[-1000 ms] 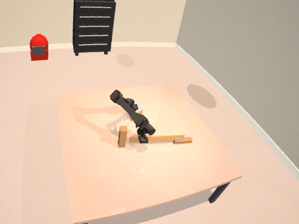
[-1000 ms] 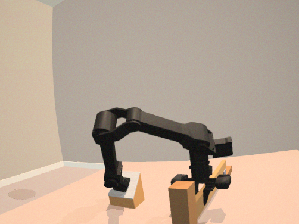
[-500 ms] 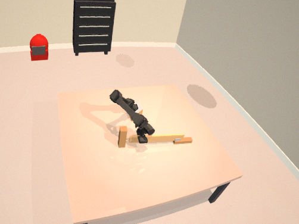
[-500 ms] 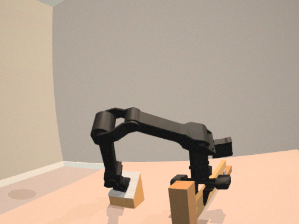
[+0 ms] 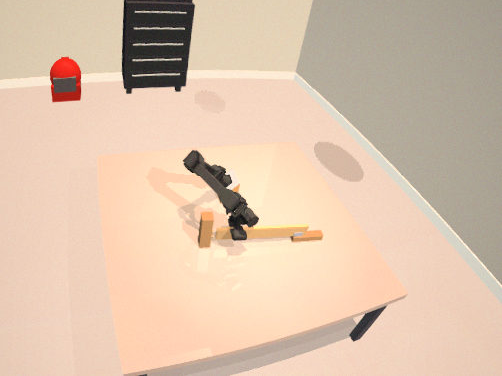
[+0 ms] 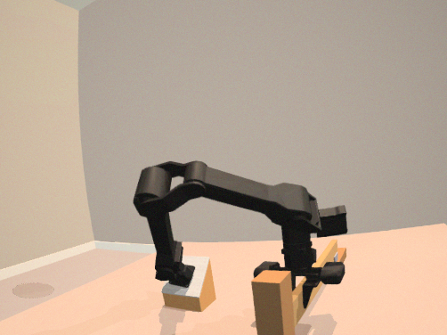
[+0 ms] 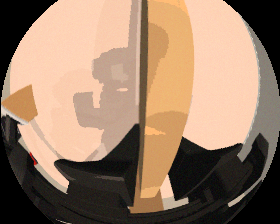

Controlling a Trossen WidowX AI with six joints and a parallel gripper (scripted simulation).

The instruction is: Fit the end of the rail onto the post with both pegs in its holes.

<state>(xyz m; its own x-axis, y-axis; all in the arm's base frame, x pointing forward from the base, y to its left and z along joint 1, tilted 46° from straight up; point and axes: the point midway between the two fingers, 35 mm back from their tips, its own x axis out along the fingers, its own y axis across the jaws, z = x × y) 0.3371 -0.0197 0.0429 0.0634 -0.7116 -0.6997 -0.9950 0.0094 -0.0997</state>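
Observation:
The long yellow-brown rail (image 5: 275, 232) (image 6: 329, 254) (image 7: 170, 75) stands on edge and looks nearly level. My gripper (image 5: 239, 234) (image 6: 301, 291) (image 7: 148, 127) points down and is shut on the rail near its post end, one finger on each side. The far end of the rail is at the bracket on the low footboard block (image 5: 315, 235). The upright post (image 5: 206, 229) (image 6: 268, 304) (image 7: 148, 205) faces the near end. In the top view a narrow gap shows between rail end and post. The pegs and holes are too small or hidden to make out.
The arm reaches over from its base on a wooden block with a pale sloping top (image 5: 233, 178) (image 6: 200, 268), behind the rail. All stand on the pale table (image 5: 165, 299). A dark drawer cabinet (image 5: 159, 36) and a red bin (image 5: 65, 70) stand on the floor beyond.

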